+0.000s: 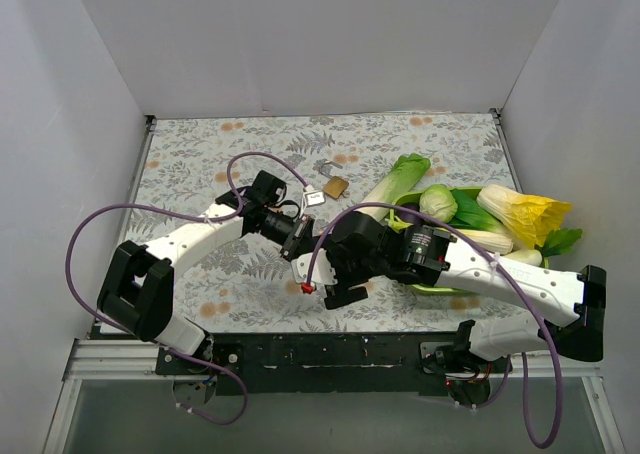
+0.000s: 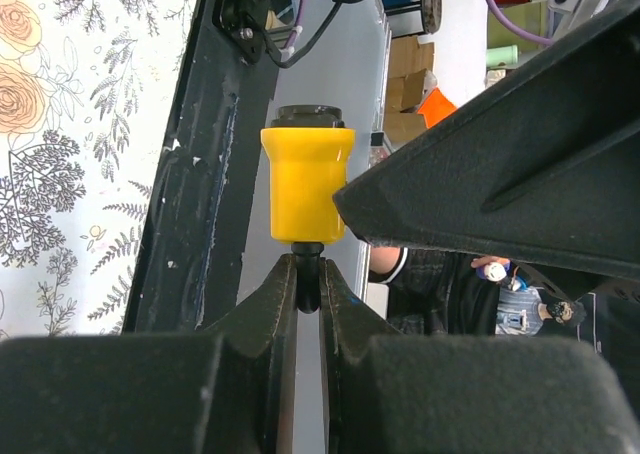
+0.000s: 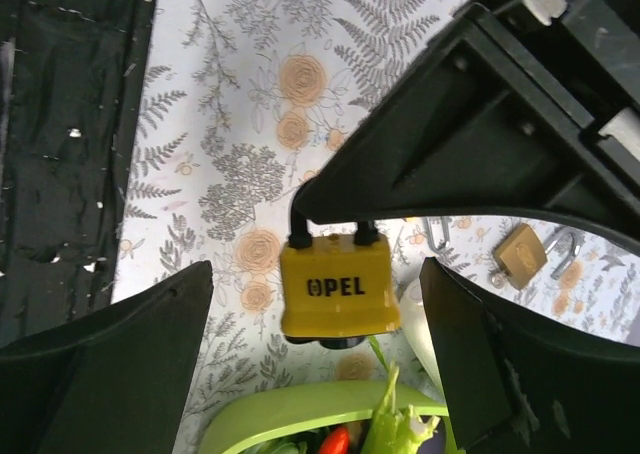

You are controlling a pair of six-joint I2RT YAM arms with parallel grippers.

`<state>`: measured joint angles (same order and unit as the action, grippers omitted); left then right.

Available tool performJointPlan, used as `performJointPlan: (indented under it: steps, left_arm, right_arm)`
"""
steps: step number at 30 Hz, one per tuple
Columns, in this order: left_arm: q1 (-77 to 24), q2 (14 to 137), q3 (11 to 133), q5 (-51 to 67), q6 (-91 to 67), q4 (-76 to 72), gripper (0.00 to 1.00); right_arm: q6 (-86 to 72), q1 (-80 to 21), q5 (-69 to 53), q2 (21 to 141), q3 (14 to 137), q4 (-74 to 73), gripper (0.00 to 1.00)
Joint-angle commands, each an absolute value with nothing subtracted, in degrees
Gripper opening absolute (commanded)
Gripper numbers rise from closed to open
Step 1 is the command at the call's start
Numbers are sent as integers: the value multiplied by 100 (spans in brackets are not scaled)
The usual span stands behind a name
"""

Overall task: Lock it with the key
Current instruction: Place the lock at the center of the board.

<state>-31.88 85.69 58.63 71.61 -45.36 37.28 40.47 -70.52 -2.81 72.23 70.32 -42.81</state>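
Currently: yellow padlock held in the air, second gripper open around it

The left gripper [image 2: 308, 277] is clamped tight on the black shackle [image 3: 297, 236] of a yellow padlock [image 3: 335, 289]. The padlock is off the table [image 1: 200, 154], between the 2 arms near the middle of the workspace. Gripping it by the shackle leaves the yellow body free. It also leaves the dark round part at the far end of the body clear; that is probably the keyhole.

The right gripper [image 3: 317, 267] is spread wide and holds nothing. Its 2 fingers [image 3: 120, 354] stand on either side of the padlock body without touching it. This looks like a line-up to take or steady the body.

No key can be picked out with certainty in any view, and none sits in either gripper. A second, brass padlock [image 1: 336, 186] lies on the table beyond the arms. A small white tag [image 1: 313, 199] seems to lie just beside it, but it is part of the left arm.

A green bowl [image 3: 290, 414] of leafy vegetables [image 1: 440, 202] sits on the right side of the table, under the right arm. It appears to play no part in the job.

Judging from this, the locking has not begun, since no key is in the lock.
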Motion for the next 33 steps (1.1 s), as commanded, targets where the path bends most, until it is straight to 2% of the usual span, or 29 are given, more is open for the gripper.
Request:
performJointPlan:
  steps: [1, 13, 16, 17, 19, 22, 23, 24, 25, 27, 28, 31, 33]
  left_arm:
    - [-3199, 8262, 5801, 7638, -4579, 3612, 0]
    - [-3199, 8121, 5643, 7655, -4772, 3437, 0]
    - [-3190, 8086, 5599, 7655, -4816, 3393, 0]
    - [-3190, 8077, 5590, 7647, -4834, 3375, 0]
    - [-3199, 8033, 5555, 7646, -4843, 3366, 0]
    - [-3190, 7954, 5476, 7638, -4922, 3287, 0]
    - [-3173, 7945, 5449, 7638, -4931, 3270, 0]
    - [-3147, 7937, 5423, 7612, -4939, 3261, 0]
    - [-3051, 7893, 5388, 7611, -4948, 3261, 11]
    - [-2875, 7840, 5274, 7559, -4948, 3226, 33]
    - [-2596, 7779, 5256, 7541, -4940, 3226, 59]
    - [-1885, 7647, 5238, 7471, -4869, 3261, 77]
    - [-1505, 7568, 5273, 7331, -4852, 3252, 98]
  right_arm:
    - [4227, -7066, -35, 7260, 6935, -3938, 92]
    - [4263, -7058, -62, 7339, 6715, -3701, 80]
    - [4289, -7058, -97, 7453, 6759, -3683, 73]
    - [4306, -7058, -105, 7514, 6776, -3665, 66]
    - [4342, -7058, -88, 7550, 6768, -3674, 59]
    - [4351, -7058, -35, 7576, 6750, -3639, 37]
    - [4290, -7049, -35, 7567, 6759, -3630, 22]
    - [4237, -7049, -35, 7585, 6776, -3630, 13]
    - [4158, -7040, 130, 7594, 6785, -3639, 5]
    - [3843, -6979, 158, 7611, 6864, -3708, 1]
    - [3710, -6857, 80, 7655, 6908, -3735, 1]
    - [3060, -6471, -263, 7795, 7170, -3901, 1]
    - [2647, -6233, -412, 7901, 7303, -3964, 1]
